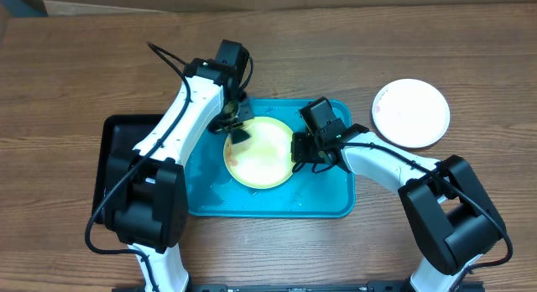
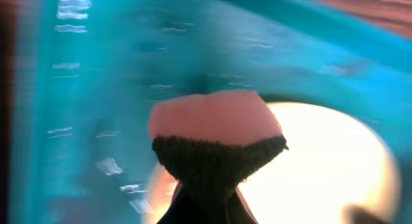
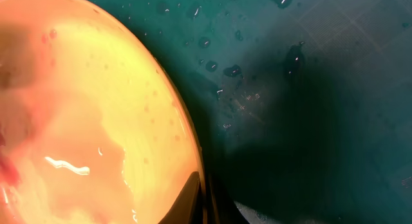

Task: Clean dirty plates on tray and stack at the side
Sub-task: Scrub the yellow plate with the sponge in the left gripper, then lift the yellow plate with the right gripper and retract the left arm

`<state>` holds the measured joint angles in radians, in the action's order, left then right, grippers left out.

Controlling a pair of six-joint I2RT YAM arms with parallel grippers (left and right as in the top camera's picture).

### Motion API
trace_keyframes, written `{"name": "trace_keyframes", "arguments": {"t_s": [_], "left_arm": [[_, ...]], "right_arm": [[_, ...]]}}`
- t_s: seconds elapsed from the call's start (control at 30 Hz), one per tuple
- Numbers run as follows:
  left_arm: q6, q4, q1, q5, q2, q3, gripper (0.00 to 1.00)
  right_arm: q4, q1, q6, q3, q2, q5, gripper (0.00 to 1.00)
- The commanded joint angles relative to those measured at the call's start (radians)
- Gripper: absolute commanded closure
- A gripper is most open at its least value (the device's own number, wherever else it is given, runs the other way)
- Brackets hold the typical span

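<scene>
The yellow-green plate (image 1: pixel 260 153) lies in the middle of the turquoise tray (image 1: pixel 327 204), wet and with faint smears. My left gripper (image 1: pixel 241 132) is shut on a sponge (image 2: pixel 215 140) with a pink body and a dark scouring side, held above the plate's upper-left edge (image 2: pixel 322 166). My right gripper (image 1: pixel 298 149) is shut on the plate's right rim, one finger over it and one under it (image 3: pixel 206 198). The white plate (image 1: pixel 411 113) lies on the table to the right of the tray. The light blue plate is out of view.
A black tray (image 1: pixel 117 132) lies against the turquoise tray's left side, partly under my left arm. Water drops lie on the turquoise tray floor (image 3: pixel 309 89). The table is brown wood (image 1: pixel 67 65).
</scene>
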<state>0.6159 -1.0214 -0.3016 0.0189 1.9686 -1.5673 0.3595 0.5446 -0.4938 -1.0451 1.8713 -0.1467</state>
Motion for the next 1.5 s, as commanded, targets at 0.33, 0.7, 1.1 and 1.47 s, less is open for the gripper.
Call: {"name": "trace_keyframes", "arguments": {"t_s": [0.33, 0.7, 1.1, 1.47], "left_arm": [[-0.039, 0.224, -0.095, 0.143, 0.032, 0.209, 0.96], [-0.036, 0.041, -0.055, -0.307, 0.032, 0.201, 0.96], [0.023, -0.408, 0.010, -0.525, 0.031, -0.162, 0.96], [0.305, -0.627, 0.288, -0.601, -0.053, -0.226, 0.96]], "right_arm": [[0.018, -0.007, 0.000, 0.010, 0.005, 0.056, 0.96], [0.024, -0.007, 0.000, 0.010, 0.005, 0.057, 0.96], [0.037, -0.007, -0.001, 0.010, 0.005, 0.056, 0.96], [0.112, 0.009, 0.201, -0.105, -0.082, -0.051, 0.96]]}}
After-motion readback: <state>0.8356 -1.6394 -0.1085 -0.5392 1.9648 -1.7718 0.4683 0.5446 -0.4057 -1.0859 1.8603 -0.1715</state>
